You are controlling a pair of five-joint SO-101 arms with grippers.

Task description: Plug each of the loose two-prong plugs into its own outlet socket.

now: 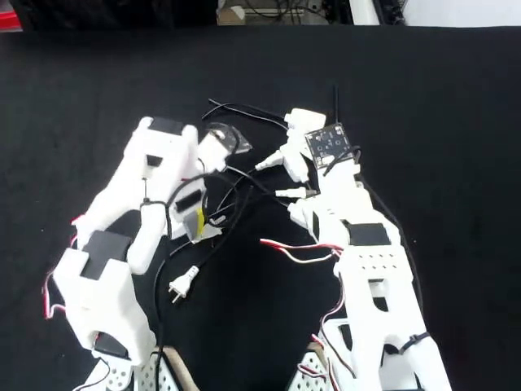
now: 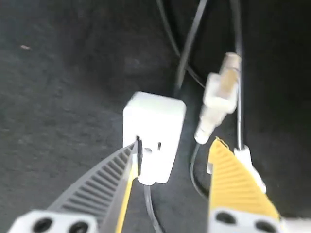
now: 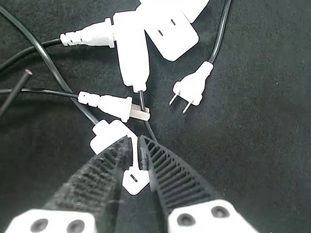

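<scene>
Even overhead light on a matte black cloth; whites run hot.

Black table cloth (image 1: 456, 122) soaks up light. No hard shadows on it, so the source reads diffuse, from above the cloth. White arm shells (image 1: 138, 187) over the cloth glare flat in the high view. A bright strip of room (image 1: 440, 11) lies past the cloth's far edge. Outlet block (image 2: 154, 121) on the cloth glows pale, its upper face washed. White plugs (image 3: 192, 90) on the cloth shine, with a faint sheen on the weave around them.
</scene>
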